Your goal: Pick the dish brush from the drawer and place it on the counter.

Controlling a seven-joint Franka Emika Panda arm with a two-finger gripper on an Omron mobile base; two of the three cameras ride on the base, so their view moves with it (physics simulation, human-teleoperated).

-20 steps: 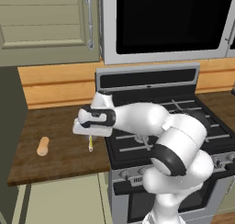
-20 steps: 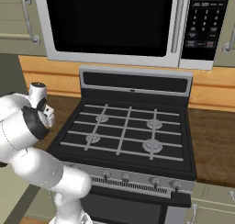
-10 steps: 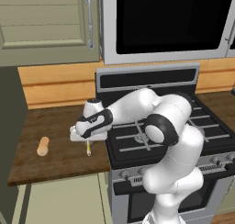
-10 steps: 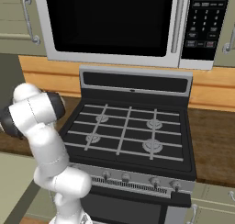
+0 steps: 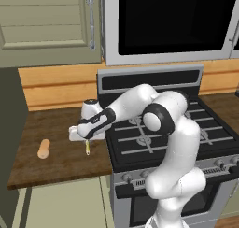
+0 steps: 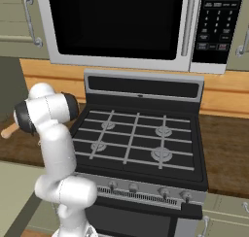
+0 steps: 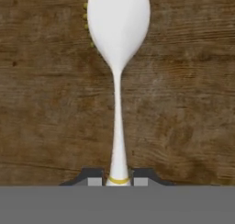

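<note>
**Dish brush: held over the counter, left of the stove**

Dish brush (image 7: 118, 58): slender item with a white rounded head and a thin white stem ringed by a yellow band at the grip. In the hand view the stem runs straight up from between the two dark fingertips (image 7: 94, 177), head farthest from the hand, with small yellow bristle tips showing along one edge of the head. In the left base view its yellowish lower end (image 5: 87, 148) hangs below the hand, pointing down at the wood.

Gripper (image 5: 87, 137): jaws closed tight on the brush stem, hand low over the counter, just beside the stove's left edge.

Counter (image 5: 56, 161): dark brown wood-grain slab with a lighter orange backsplash behind. Whether the brush touches the surface cannot be told.

Tan cylinder (image 5: 43, 148): stubby, lying on the counter, left of the gripper and apart from it.

Gas stove (image 6: 141, 139): black, four burners, right of the counter section.

Microwave (image 6: 121, 22): mounted above the stove.
</note>
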